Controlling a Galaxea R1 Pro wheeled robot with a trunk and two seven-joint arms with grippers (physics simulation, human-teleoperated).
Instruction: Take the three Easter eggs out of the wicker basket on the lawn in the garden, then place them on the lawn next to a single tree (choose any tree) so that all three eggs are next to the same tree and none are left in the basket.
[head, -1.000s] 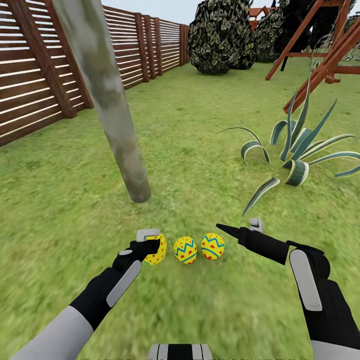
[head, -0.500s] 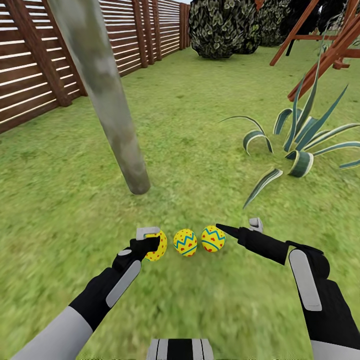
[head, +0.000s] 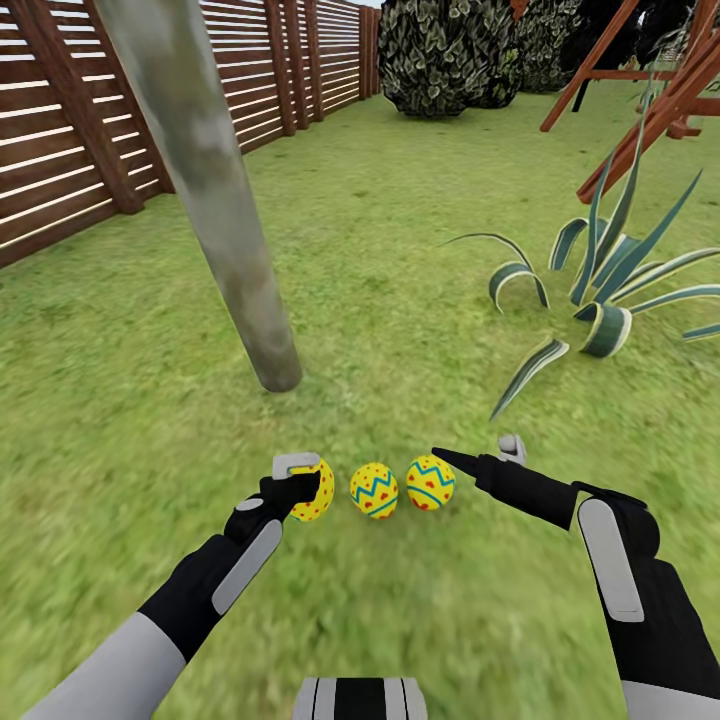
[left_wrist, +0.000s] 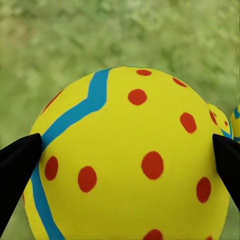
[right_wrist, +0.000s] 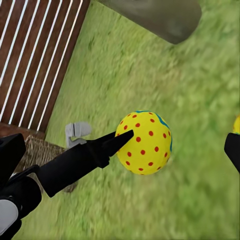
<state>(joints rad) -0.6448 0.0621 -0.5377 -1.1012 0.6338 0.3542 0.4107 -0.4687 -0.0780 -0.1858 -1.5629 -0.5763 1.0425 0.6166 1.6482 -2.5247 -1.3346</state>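
At the far left of the head view a brown slatted fence (head: 60, 150) bounds the garden, and the grass (head: 130, 400) runs from it across the whole scene. Ahead of the left pincer (head: 300, 480) and a little to its left stands the tree (head: 215, 210), its pale mottled trunk leaning and meeting the ground well beyond the fingertips.

The left pincer sits low over the grass with the left egg (head: 314, 492) between its fingers. In the left wrist view that egg (left_wrist: 130, 160) lies between the 2 black fingertips (left_wrist: 17, 170), which sit at its sides; whether they actually press on it I cannot tell.

Just to the right of that pincer lies the middle egg (head: 374, 490) on the grass, apart from the first egg. Next comes the right egg (head: 430, 483), near its neighbour and right beside the dark fingertip of the right pincer (head: 475, 458).

The right pincer is spread wide and grips nothing: in the right wrist view its two black fingers stand far apart at the left and right frame edges. Behind the left finger a bit of the wicker basket (right_wrist: 40, 152) shows.

Ahead and to the right of the right pincer grows a striped, broad-leaved plant (head: 600, 290).
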